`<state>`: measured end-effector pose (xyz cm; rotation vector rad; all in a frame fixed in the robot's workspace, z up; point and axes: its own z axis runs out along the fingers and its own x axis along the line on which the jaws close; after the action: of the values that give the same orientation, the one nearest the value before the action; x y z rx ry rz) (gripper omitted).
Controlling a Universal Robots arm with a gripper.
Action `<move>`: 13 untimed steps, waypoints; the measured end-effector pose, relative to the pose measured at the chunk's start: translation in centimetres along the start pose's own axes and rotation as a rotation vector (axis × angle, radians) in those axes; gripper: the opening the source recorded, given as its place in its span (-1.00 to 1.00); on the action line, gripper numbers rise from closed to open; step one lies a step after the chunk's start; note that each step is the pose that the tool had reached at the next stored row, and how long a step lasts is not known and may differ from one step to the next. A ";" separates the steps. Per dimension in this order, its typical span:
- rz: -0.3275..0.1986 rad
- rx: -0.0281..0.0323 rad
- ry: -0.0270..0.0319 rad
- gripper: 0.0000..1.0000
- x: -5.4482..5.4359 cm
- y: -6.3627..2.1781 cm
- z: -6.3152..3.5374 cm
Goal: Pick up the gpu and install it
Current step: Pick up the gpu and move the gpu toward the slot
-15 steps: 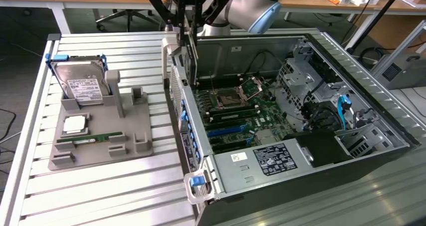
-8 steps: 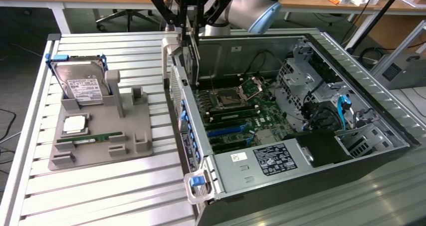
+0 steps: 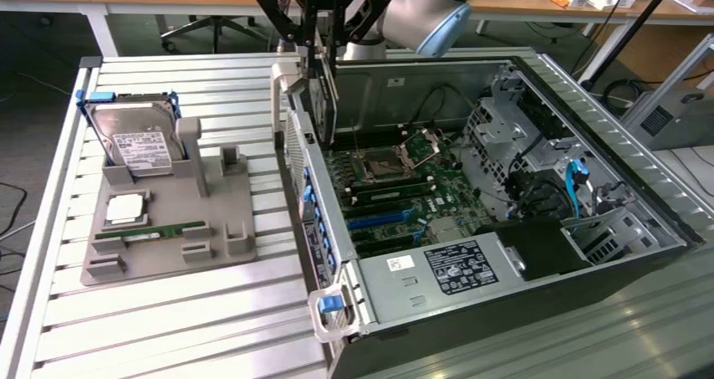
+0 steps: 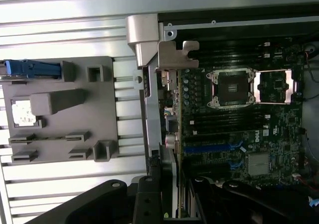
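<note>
The slatted metal bench (image 3: 223, 329) carries 2 big things. The open computer case (image 3: 502, 333) lies on its side along the edge at the exterior view's right. A grey parts holder (image 3: 167, 266) lies near the edge at the exterior view's left. Inside the case the motherboard (image 3: 390, 186) is uncovered, with an empty processor socket (image 3: 383, 156) and blue expansion slots (image 3: 374, 220).

The step in hand, as I judge it, is the carrying: the pick-up is done and the install is not. The gpu (image 3: 323, 103) hangs upright above the case wall that faces the holder, clear of the motherboard. The hand (image 3: 321, 36) is closed on its upper edge, about a third open. In the wrist view the card is seen edge-on, with its silvery bracket (image 4: 175, 55) over the corner of the case.

To seat it, I think the card's lower edge must line up with 1 blue slot and the bracket with the rear opening. The push must be straight down, not tilted.

The hard drive (image 3: 136, 140) and the green memory stick (image 3: 150, 229) are in the holder.

As for writing, the hard drive's white label (image 3: 143, 151) and the power supply's label (image 3: 452, 268) carry print, but I cannot read it.
</note>
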<state>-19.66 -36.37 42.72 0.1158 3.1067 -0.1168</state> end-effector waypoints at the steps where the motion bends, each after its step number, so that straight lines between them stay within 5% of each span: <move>1: 0.000 0.0000 0.0000 -0.47 -0.1 0.01 0.01; 13: 0.000 0.0004 0.0000 -0.47 -0.4 0.02 0.07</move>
<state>-19.27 -36.38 42.66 0.1159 3.1066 -0.1175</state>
